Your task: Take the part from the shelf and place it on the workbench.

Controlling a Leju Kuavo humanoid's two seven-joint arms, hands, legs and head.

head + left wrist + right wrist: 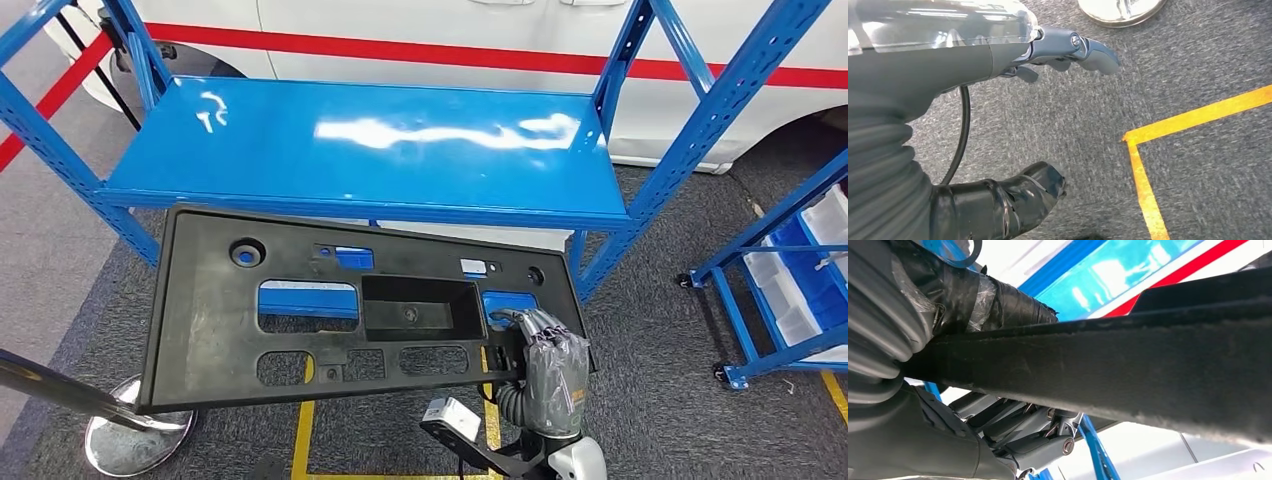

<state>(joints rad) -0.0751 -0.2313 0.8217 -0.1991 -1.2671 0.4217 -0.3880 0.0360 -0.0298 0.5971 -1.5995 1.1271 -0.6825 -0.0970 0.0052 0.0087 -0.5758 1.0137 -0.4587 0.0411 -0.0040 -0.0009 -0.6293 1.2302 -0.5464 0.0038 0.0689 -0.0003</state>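
**Right hand carries the panel by one corner**

Right hand (548, 362) grips the part (330, 305), a long black moulded panel, at its lower right corner, fingers hooked through a cut-out near that end. In the right wrist view the thumb lies on one face of the panel's edge (1108, 360) and the fingers (1023, 427) curl under the other, so the hand is clamped on the part.

The part fills the middle of the head view, held in the air in front of the blue shelf (360, 140), its left end sagging slightly lower toward the lower left of the frame. It looks like stiff, light plastic with a matt, non-slippery surface, pierced by several windows and a central recess. Held at one end, its length probably gives it leverage against the wrist and it may twist or swing; a grip nearer the middle, or a second hand at the far end, would likely steady it.

Left hand (1068, 50) hangs over grey carpet, fingers loosely extended, holding nothing. Behind the shelf stands a white vehicle (420, 25) with a red barrier belt in front of it.
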